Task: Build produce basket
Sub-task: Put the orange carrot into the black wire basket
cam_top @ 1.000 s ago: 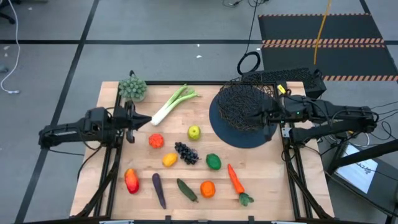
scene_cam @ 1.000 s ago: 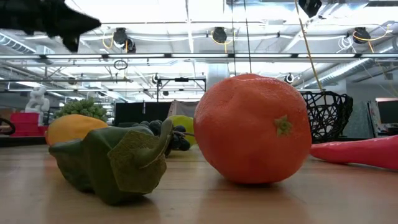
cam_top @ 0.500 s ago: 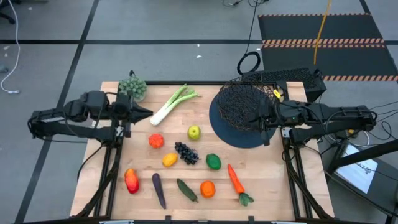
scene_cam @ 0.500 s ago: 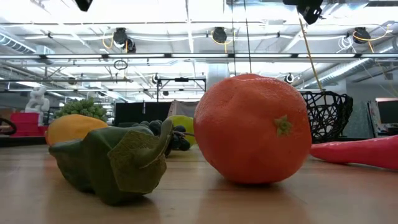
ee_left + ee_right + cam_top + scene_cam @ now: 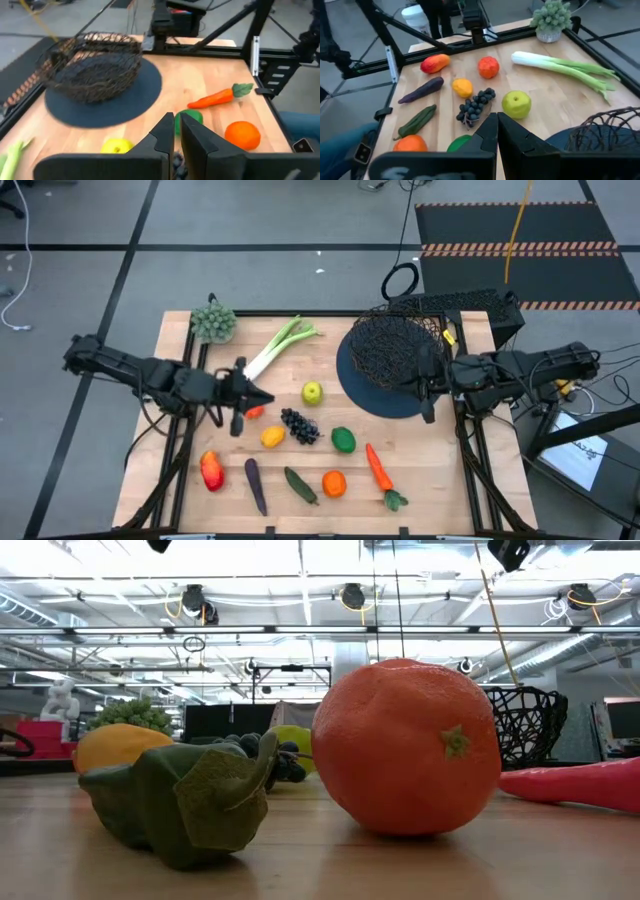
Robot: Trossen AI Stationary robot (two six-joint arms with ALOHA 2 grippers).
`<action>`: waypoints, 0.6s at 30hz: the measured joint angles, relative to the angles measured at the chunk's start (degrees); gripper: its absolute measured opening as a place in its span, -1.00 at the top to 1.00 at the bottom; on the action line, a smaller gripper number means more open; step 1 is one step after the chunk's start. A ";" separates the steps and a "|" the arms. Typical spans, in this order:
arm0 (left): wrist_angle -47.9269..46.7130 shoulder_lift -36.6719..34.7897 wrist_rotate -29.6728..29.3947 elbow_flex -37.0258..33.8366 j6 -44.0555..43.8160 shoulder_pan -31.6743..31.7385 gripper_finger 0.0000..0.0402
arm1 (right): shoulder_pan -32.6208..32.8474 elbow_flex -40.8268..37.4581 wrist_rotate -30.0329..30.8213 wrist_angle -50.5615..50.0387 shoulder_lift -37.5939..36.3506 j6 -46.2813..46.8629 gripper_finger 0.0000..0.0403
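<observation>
the left gripper (image 5: pixel 258 397) hangs over the middle-left of the wooden table (image 5: pixel 420 470), its two fingers drawn close together with only a thin slit between them and nothing held. it sits right over the red tomato (image 5: pixel 254 411), which peeks out just beside the fingertips; the white-green leek (image 5: pixel 276 347) lies just behind it, the yellow-green apple (image 5: pixel 312 392) a little toward the basket side, and the dark grapes (image 5: pixel 299 425) and lemon (image 5: pixel 272 437) just in front.

the right gripper (image 5: pixel 428 385) is over the near edge of the black wire-mesh basket (image 5: pixel 390 350), which stands empty on its round dark base disc (image 5: pixel 392 401) at the table's right rear. its fingers also show nearly closed, gripping nothing. from its wrist, the apple (image 5: pixel 516 104), grapes (image 5: pixel 475 106), lemon (image 5: pixel 462 87) and tomato (image 5: pixel 488 67) all lie out ahead, well apart from it, on the bare wood.

along the front of the table sit the red pepper (image 5: pixel 211 470), eggplant (image 5: pixel 255 485), cucumber (image 5: pixel 300 485), orange (image 5: pixel 333 482) and carrot (image 5: pixel 379 470), with the lime (image 5: pixel 343 439) between the grapes and the carrot. a grey-green bushy clump (image 5: pixel 213 321) stands at the far left corner. all the produce is outside the basket.
</observation>
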 joint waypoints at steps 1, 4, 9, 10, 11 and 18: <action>1.04 0.94 -0.54 0.00 0.49 -0.87 0.85 | 1.02 0.00 0.79 -0.01 0.44 -0.05 1.00; 3.52 3.57 -0.78 0.00 1.25 -2.55 0.85 | 4.52 0.00 2.99 -0.09 2.95 0.63 0.96; 5.58 6.93 -0.86 -0.01 0.86 -3.52 0.85 | 10.47 0.00 4.45 0.12 10.38 8.44 0.79; 6.22 7.59 -0.86 -0.02 0.86 -3.55 0.85 | 11.74 0.00 4.75 0.12 12.20 10.37 0.75; 6.85 8.17 -0.86 -0.02 0.85 -3.54 0.85 | 12.85 0.00 4.85 0.11 13.97 12.24 0.71; 9.43 10.27 -0.84 -0.02 2.18 -3.22 0.85 | 19.04 0.00 4.87 0.31 24.82 24.28 0.48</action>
